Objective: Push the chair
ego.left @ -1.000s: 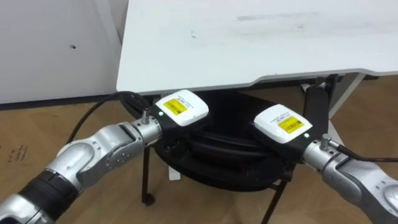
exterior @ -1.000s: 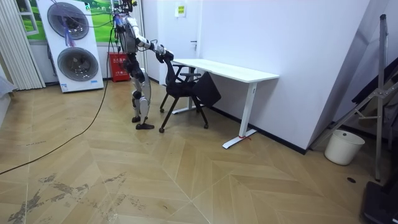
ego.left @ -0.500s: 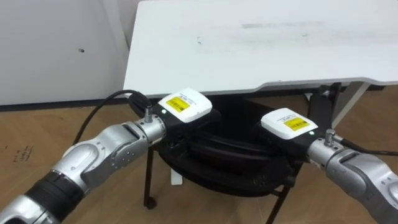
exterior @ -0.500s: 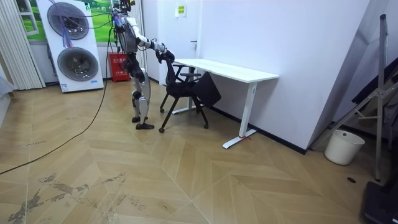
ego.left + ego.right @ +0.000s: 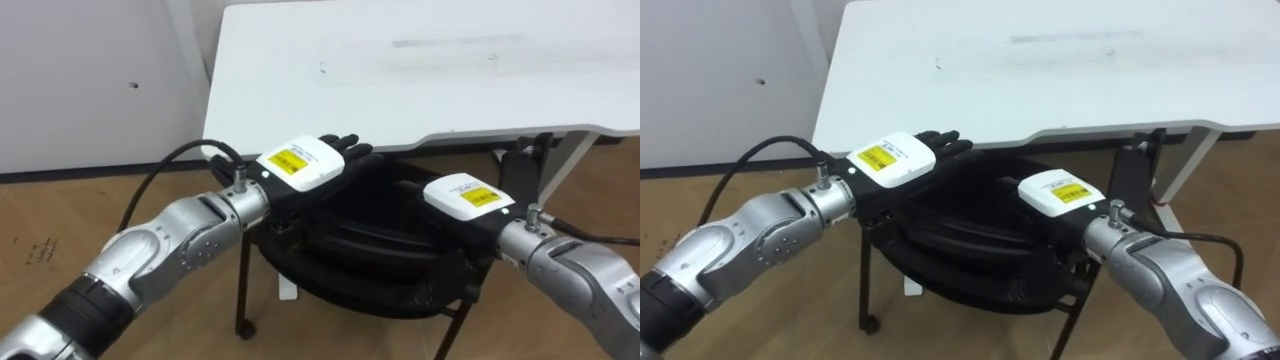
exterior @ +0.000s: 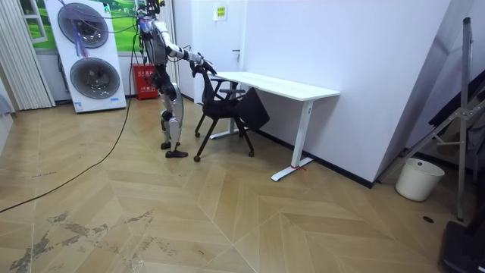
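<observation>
The black chair (image 5: 360, 250) stands before me, its seat partly under the white desk (image 5: 420, 70). My left hand (image 5: 335, 158) lies over the left of the chair's top rim with its fingers straight, pointing at the desk edge; it is open. My right hand (image 5: 455, 222) rests on the right of the rim, dark against the black frame. In the room view I stand upright behind the chair (image 6: 223, 106), at the desk's (image 6: 280, 85) end on the room view's left, both arms stretched forward to the chair's back.
A white wall runs behind the desk. Stacked washing machines (image 6: 91, 57) and a red box (image 6: 146, 82) stand behind me. A white bin (image 6: 419, 179) and a ladder (image 6: 455, 129) are far off at the room view's right. Wooden floor lies open around me.
My left hand's fingers, curled on the chair's rim a second ago, have straightened out toward the desk. The right hand has hardly moved. The chair stays where it was.
</observation>
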`<state>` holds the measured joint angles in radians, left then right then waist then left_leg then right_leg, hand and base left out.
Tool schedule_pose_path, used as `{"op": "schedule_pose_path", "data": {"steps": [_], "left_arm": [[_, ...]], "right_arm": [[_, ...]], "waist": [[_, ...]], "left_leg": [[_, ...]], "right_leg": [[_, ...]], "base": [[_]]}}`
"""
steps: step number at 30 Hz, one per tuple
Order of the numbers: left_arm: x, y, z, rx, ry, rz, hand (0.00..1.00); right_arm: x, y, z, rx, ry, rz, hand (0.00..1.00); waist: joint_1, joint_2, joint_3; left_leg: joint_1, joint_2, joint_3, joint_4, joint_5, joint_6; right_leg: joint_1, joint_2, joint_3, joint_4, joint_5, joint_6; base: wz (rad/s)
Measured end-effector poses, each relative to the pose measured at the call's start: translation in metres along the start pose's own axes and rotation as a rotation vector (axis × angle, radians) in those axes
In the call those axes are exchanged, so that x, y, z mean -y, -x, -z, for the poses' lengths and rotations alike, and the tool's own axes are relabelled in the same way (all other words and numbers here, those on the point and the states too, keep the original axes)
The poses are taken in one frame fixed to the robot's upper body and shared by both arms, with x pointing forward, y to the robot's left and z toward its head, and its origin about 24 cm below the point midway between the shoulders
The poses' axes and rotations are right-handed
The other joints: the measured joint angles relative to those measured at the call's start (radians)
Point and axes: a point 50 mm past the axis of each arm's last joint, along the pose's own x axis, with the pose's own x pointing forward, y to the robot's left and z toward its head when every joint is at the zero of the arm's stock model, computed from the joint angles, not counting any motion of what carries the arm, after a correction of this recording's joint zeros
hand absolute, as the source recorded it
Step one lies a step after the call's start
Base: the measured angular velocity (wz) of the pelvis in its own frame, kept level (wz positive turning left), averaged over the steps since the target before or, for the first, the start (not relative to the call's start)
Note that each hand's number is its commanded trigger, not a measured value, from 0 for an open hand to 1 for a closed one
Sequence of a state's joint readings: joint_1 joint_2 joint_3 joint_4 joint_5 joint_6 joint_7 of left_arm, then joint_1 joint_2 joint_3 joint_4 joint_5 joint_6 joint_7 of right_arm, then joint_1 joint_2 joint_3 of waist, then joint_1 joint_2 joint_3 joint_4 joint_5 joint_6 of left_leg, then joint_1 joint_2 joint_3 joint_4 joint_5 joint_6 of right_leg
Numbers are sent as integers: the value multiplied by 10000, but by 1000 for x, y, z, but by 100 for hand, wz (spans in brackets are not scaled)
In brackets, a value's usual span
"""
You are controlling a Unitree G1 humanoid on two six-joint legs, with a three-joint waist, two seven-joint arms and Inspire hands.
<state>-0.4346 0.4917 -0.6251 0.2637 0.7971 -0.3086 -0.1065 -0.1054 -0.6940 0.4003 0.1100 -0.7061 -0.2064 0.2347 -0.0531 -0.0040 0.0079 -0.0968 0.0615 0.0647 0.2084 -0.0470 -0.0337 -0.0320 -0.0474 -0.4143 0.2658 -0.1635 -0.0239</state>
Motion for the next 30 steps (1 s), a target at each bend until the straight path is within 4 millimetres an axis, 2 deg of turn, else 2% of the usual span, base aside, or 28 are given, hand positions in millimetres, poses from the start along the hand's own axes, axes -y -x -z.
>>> {"op": "schedule_pose_path", "data": {"steps": [7, 12, 14, 15, 16, 18, 19, 21, 22, 23, 24, 26, 27, 30], "left_arm": [[-3, 1, 2, -11, -29, -98, 0], [-21, 13, 3, 408, -776, -496, 0], [-58, 32, 12, 360, -1449, -1904, 0], [-82, 42, 22, -173, -1432, -3477, 0], [-94, 48, 26, -509, -1434, -4319, 0], [-130, 83, 40, -1678, -1813, -7275, 0], [-136, 91, 42, -1879, -1928, -7861, 0], [-149, 109, 52, -2546, -2186, -9296, 0], [-150, 112, 54, -2663, -2224, -9503, 0], [-151, 117, 56, -2842, -2267, -9830, 0], [-150, 120, 57, -2967, -2269, -9944, 0], [-136, 137, 66, -3830, -2127, -10177, 0], [-129, 145, 70, -4306, -2065, -10242, 0], [-126, 162, 78, -5156, -2098, -10826, 0]], "right_arm": [[5, 1, 0, 129, -3, 226, 0], [26, 7, 2, 301, -159, 1248, 0], [38, 15, 2, 557, 285, 1624, 0], [38, 17, 2, 572, 316, 1642, 0], [37, 19, 4, 506, 289, 1658, 0], [39, 29, 6, 323, 315, 1892, 0], [40, 32, 8, 291, 371, 1956, 0], [68, 46, 23, -389, 475, 3729, 0], [78, 52, 29, -695, 497, 4403, 0], [97, 67, 42, -1329, 378, 5892, 0], [105, 74, 48, -1662, 329, 6571, 0], [123, 100, 65, -2626, -103, 8765, 0], [126, 109, 70, -2962, -246, 9529, 0], [124, 123, 80, -3706, -440, 10974, 0]], "waist": [[41, 55, -10], [279, 105, -15], [342, 161, -6], [279, 166, -1], [284, 167, -2], [124, 227, -27], [70, 238, -34], [28, 237, -34], [34, 233, -31], [79, 211, -17], [91, 205, -13], [74, 185, -13], [76, 146, -5], [-51, 6, -23]], "left_leg": [[64, -21, 7, -38, 15, 21], [23, -29, 52, -20, 36, 45], [66, -70, 32, -33, 42, 69], [139, -82, 26, -53, 41, 75], [203, -97, 28, -74, 33, 84], [380, -167, 29, -173, -49, 157], [426, -195, 23, -205, -59, 142], [615, -277, 33, -269, -68, 208], [640, -294, 42, -268, -75, 233], [663, -323, 58, -266, -105, 262], [678, -335, 57, -263, -123, 271], [758, -372, 52, -174, -277, 309], [766, -377, 55, -111, -361, 319], [673, -416, 50, -89, -440, 333]], "right_leg": [[36, -18, 2, -4, -1, -2], [24, -29, 14, -42, 12, 18], [126, -61, -42, -83, 15, 23], [254, -44, -40, -138, 20, 31], [324, -51, -40, -162, 20, 31], [493, -96, -39, -239, 17, 29], [540, -112, -43, -236, 15, 31], [708, -177, -28, -233, -5, 64], [726, -189, -8, -236, -11, 74], [758, -193, 52, -278, -15, 81], [782, -180, 107, -305, -15, 83], [968, -82, 355, -498, -22, 96], [1041, -28, 353, -578, -32, 113], [1048, -26, 326, -670, -55, 159]], "base": [[0], [0], [15], [20], [13], [4], [3], [0], [0], [0], [3], [5], [3], [11]]}}
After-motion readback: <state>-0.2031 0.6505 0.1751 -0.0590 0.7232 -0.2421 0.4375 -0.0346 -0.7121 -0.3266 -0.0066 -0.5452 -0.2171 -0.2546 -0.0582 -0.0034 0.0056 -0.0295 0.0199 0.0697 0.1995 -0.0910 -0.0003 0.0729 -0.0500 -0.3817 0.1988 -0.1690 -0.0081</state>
